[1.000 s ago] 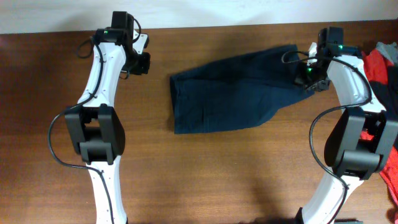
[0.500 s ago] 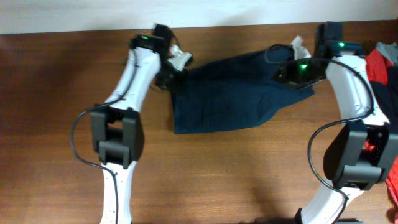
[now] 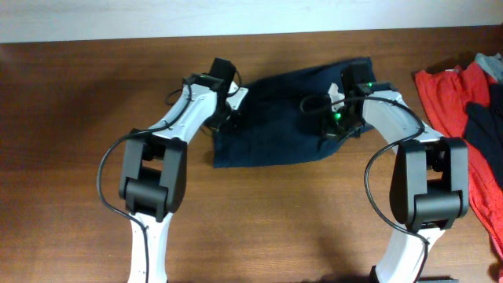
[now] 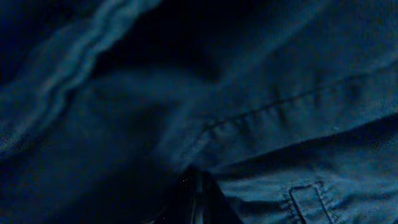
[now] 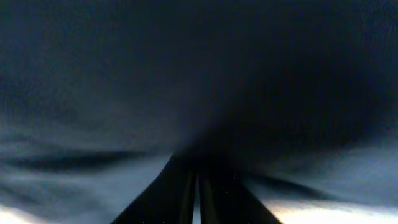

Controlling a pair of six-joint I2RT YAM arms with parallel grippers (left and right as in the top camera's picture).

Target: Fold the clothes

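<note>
A dark navy pair of shorts [image 3: 271, 130] lies flat on the brown table at the back middle. My left gripper [image 3: 229, 112] is down on its upper left edge. In the left wrist view the fingers [image 4: 199, 202] are pressed together with navy cloth [image 4: 280, 93] bunched at them, a seam and belt loop close by. My right gripper [image 3: 336, 119] is on the right part of the shorts. In the right wrist view its fingers [image 5: 198, 193] are shut, with cloth [image 5: 186, 74] drawn taut in folds around the tips.
A heap of red clothes [image 3: 449, 90] with a dark garment [image 3: 483, 118] on it lies at the table's right edge. The table's back edge meets a white wall close behind the shorts. Bare wood [image 3: 275, 220] lies in front.
My left arm swung right from beside the shorts onto their left edge. My right gripper moved left and inward, the arm now partly hiding the right end of the shorts.
</note>
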